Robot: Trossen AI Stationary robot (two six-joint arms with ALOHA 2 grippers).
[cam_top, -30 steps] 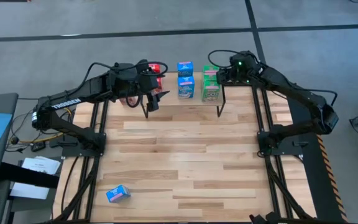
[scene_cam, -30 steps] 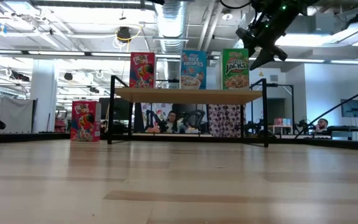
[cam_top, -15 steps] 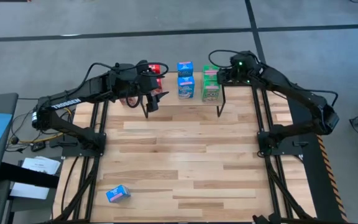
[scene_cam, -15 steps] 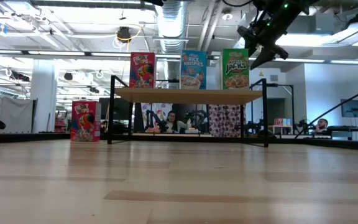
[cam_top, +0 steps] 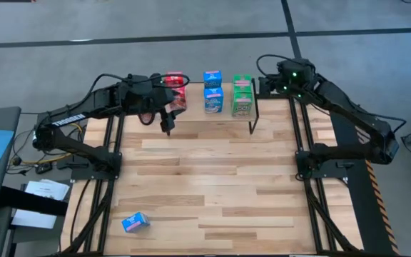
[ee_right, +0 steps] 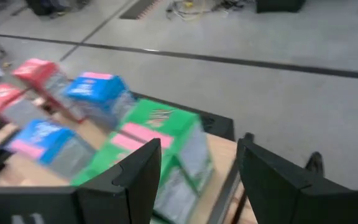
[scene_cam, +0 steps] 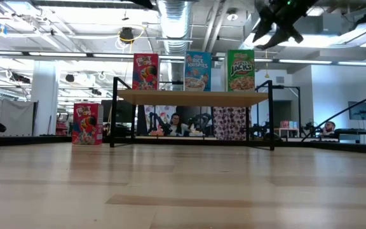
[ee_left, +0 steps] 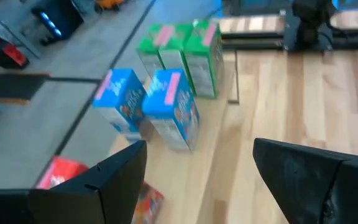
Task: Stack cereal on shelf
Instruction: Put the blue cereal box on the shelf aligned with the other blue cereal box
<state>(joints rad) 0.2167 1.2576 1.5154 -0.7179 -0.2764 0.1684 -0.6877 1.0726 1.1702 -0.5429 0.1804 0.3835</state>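
From above, the shelf [cam_top: 252,107] is seen at the upper middle of the frame, at the far edge of the bench [cam_top: 212,185]. Red, blue and green cereal boxes are standing on it in three columns. One blue cereal box [cam_top: 135,223] is lying alone at the lower left of the frame, its long axis nearly left to right, well apart from both tools. The left tool [cam_top: 168,107] is at the red column and is judged the nearer one to this box; the right tool [cam_top: 266,86] is held just beside the green column.

In the low view, a red box [scene_cam: 145,72], a blue Rice Krispies box [scene_cam: 198,70] and a green Apple Jacks box [scene_cam: 241,70] are standing upright on the shelf board. Another red box [scene_cam: 87,123] is seen lower, left of the shelf.

In the left wrist view, the left tool is spread wide and holds nothing.

In the right wrist view, the right tool is also open and empty, above the green boxes [ee_right: 160,140].
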